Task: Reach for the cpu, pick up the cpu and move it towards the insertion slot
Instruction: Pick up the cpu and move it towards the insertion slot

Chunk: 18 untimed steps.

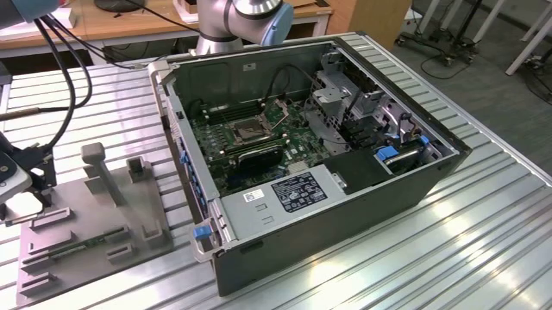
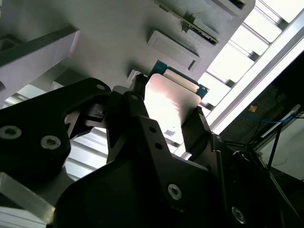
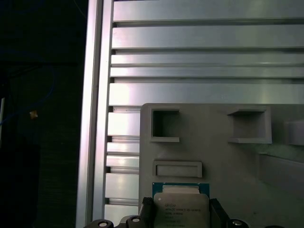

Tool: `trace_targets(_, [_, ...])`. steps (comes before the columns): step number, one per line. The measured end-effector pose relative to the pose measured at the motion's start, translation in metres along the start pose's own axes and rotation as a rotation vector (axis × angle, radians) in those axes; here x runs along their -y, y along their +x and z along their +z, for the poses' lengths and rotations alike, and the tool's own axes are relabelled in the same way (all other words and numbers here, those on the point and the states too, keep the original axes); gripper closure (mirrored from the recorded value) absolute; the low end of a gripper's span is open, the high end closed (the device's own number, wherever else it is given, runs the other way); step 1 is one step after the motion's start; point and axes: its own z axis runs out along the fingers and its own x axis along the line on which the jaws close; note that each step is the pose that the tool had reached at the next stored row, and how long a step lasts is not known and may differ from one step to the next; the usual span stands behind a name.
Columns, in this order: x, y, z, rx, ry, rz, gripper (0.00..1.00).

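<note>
The cpu is a thin square chip with a silvery top and a green rim. It lies over the grey fixture plate near the plate's edge. In both wrist views my gripper has its black fingers pressed against two opposite sides of the cpu. In the exterior view the gripper hangs at the far left over the plate's corner. The insertion slot, a silvery frame with a dark centre, sits on the green board inside the open computer case, well to the exterior view's right of the gripper.
The open black case has tall walls around the board. Upright grey holders stand on the fixture plate, and a green memory stick lies on it. The arm's cables hang at the exterior view's left. Ribbed aluminium table surrounds everything.
</note>
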Motion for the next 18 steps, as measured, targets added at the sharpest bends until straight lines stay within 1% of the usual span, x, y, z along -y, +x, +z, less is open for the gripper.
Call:
trace_targets(6, [0.0000, 0.0000, -0.0008, 0.0002, -0.0001, 0.000, 0.46])
trace_targets(13, [-0.0002, 0.0000, -0.0044, 0.0000, 0.0000, 0.000, 0.46])
trace_targets(18, [-0.0003, 0.0000, -0.0049, 0.0001, -0.0001, 0.000, 0.46])
